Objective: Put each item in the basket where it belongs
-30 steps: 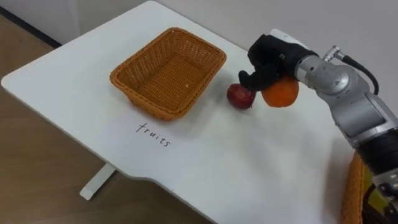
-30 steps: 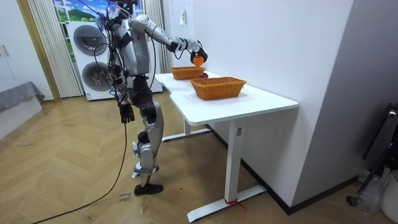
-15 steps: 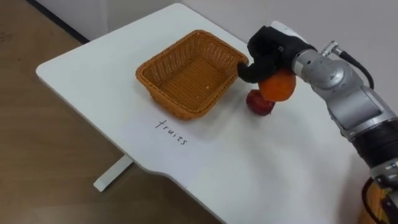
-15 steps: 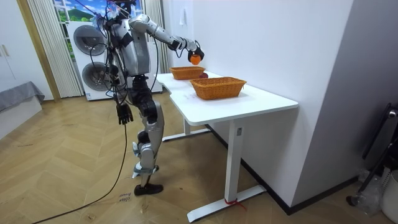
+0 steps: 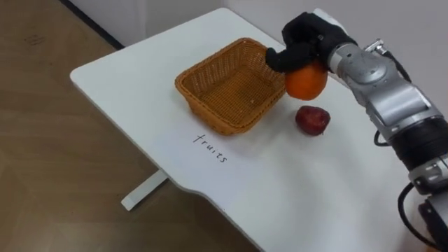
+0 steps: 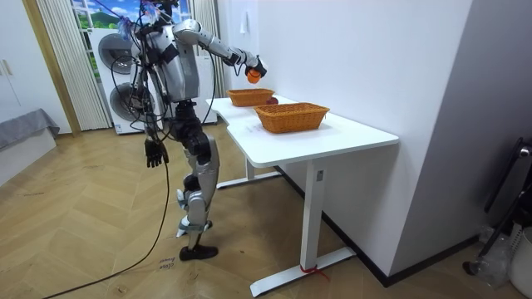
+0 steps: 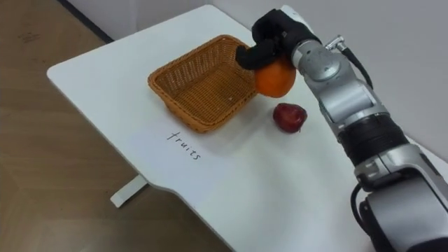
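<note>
The round orange fruit (image 5: 306,80) hangs in the air under the robot's right hand (image 5: 308,42), whose black fingers (image 5: 275,61) are curled down over its top and clamped on it. It sits just beside the right-hand corner of the oblong brown wicker basket (image 5: 210,120), clearly above the level of the rim and not yet over the hollow.

An orange like this is likely firm and fairly light. Its peel gives a little and offers some grip, though a ball shape can roll out of a loose hold. The hold from above across its widest part looks right, and it should be let go low inside the basket so it does not bounce or roll out.

The basket itself is empty as far as its woven floor shows. Its walls are stiff but light, so a knock against the rim could shove it across the white table (image 5: 133,77).

A dark red apple-like fruit (image 5: 312,120) lies on the table to the right of the basket, apart from it and below the orange. A handwritten word (image 5: 211,148) is on the table in front of the basket.

In the room view a second wicker basket (image 6: 291,117) stands nearer the camera than the first, and its contents cannot be told. The left hand (image 6: 153,153) hangs beside the robot's thigh, well away from the basket.
</note>
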